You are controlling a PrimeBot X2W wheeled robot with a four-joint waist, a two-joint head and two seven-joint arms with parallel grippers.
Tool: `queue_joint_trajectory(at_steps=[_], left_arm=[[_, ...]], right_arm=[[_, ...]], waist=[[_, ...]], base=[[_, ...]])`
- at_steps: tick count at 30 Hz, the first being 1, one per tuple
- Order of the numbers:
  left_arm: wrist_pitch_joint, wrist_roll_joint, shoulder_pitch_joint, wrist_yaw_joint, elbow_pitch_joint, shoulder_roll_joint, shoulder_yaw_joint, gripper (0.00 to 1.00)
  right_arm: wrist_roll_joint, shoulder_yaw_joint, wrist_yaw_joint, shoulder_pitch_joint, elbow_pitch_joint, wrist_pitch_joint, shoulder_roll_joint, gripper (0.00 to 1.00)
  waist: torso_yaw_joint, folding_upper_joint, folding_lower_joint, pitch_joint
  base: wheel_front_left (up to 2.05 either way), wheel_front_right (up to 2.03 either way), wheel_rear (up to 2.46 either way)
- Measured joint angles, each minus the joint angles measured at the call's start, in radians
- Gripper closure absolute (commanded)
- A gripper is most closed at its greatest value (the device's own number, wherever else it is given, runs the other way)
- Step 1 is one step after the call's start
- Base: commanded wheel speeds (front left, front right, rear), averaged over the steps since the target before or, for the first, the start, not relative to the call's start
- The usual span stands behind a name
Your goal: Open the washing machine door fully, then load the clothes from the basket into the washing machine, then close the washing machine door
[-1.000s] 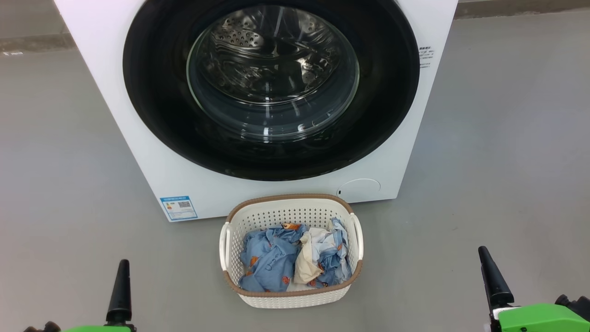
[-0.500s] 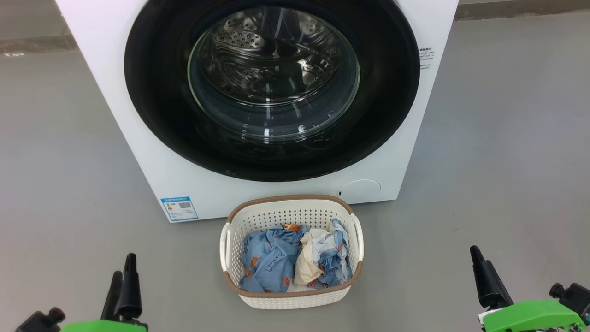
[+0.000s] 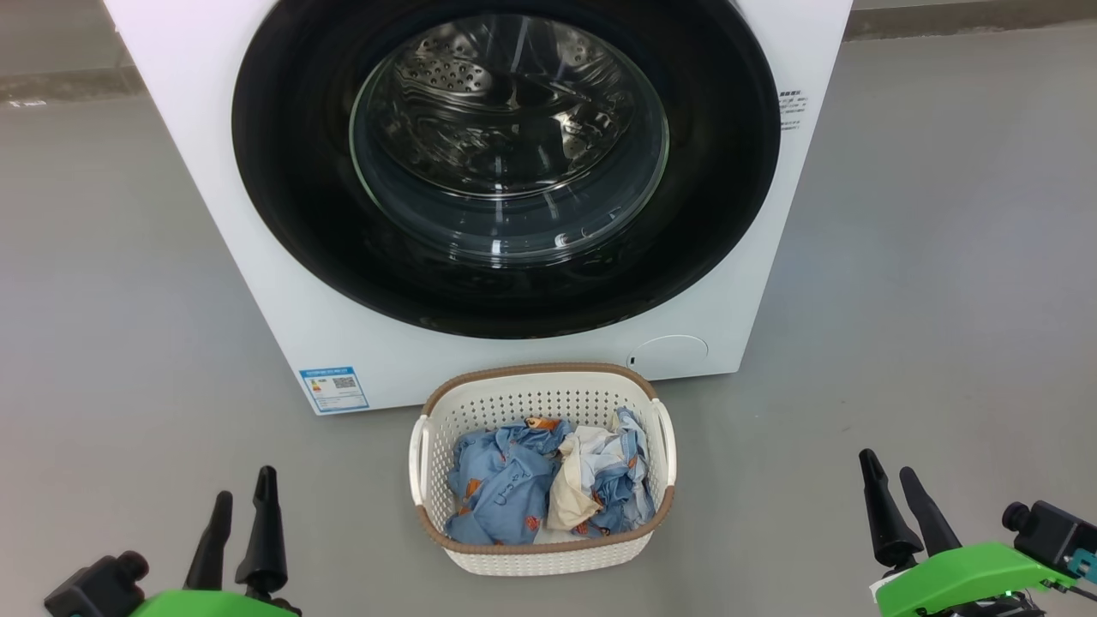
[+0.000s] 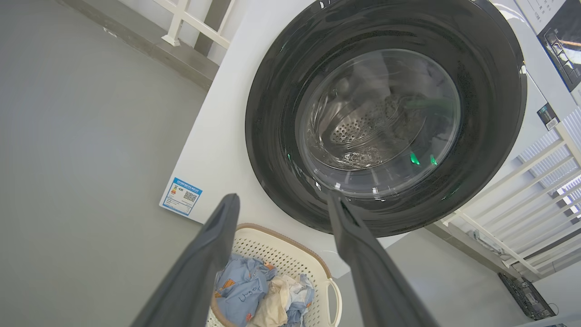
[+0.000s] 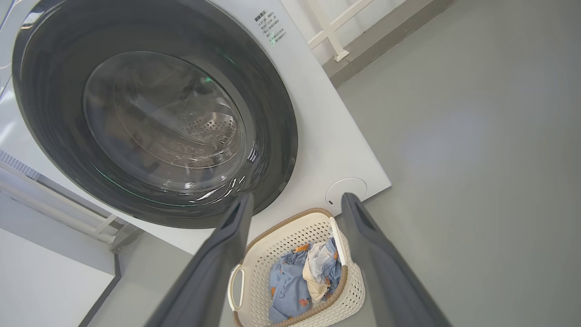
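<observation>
The white washing machine (image 3: 257,283) stands ahead with its round black-rimmed door (image 3: 703,214) shut flat against the front; the steel drum shows through the glass. On the floor just before it sits the cream basket (image 3: 531,403), holding light blue and cream clothes (image 3: 506,488). My left gripper (image 3: 246,484) is low at the left of the basket, open and empty. My right gripper (image 3: 885,463) is low at the right, also open and empty. Both are well short of the machine. The left wrist view looks between the left gripper (image 4: 282,196) at the door (image 4: 281,113) and the basket (image 4: 272,236). The right wrist view looks past the right gripper (image 5: 298,197) at the clothes (image 5: 295,281).
Bare grey floor lies on both sides of the machine. A blue energy sticker (image 3: 333,388) and a round service cap (image 3: 668,351) mark the machine's lower front. White railings stand beside the machine (image 4: 522,181) and behind it (image 5: 327,32). A control panel (image 4: 563,41) sits on its upper front.
Both grippers have come up and inward toward the basket and turned, so each now shows two fingers. The door, basket and clothes have not moved.
</observation>
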Motion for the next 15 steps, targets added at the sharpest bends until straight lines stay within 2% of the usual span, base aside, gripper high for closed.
queue_joint_trajectory(at_steps=[15], left_arm=[[-0.045,0.202,0.0,0.01,0.002,0.012,-0.035,0.0]], right_arm=[[-0.213,0.0,0.0,-0.018,0.014,-0.04,0.002,0.0]], waist=[[0.002,0.0,0.0,0.0]], base=[[0.0,0.0,0.0]])
